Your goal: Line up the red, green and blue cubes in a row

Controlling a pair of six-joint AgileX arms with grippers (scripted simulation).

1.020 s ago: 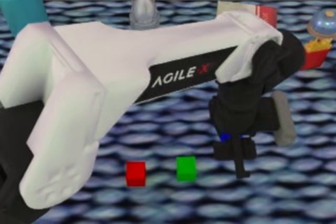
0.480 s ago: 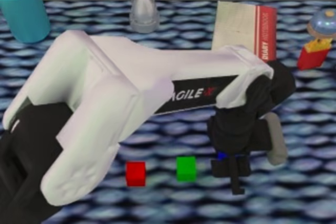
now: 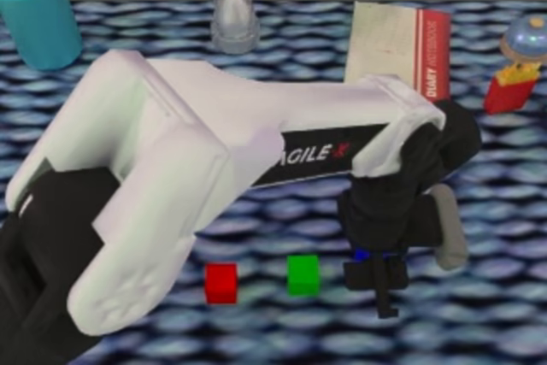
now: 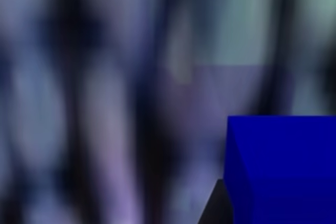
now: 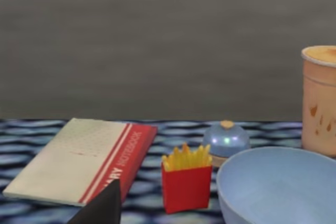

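small matte red cube (image 3: pixel 220 283) and green cube (image 3: pixel 302 273) in left-right row near front edge; blue cube (image 3: pixel 363 255) at row's right end, pinched by left gripper (image 3: pixel 381 274). barely changed since half-second ago.

Blue woven-patterned tabletop (image 3: pixel 513 211), plain grey wall (image 5: pixel 168 35) behind, even light

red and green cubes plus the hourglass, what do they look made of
Red cube and green cube: flat matte colour with no grain or shine, possibly plastic or painted wood. Hourglass: see-through bluish bulbs suggest glass; its base looks like smooth grey metal.
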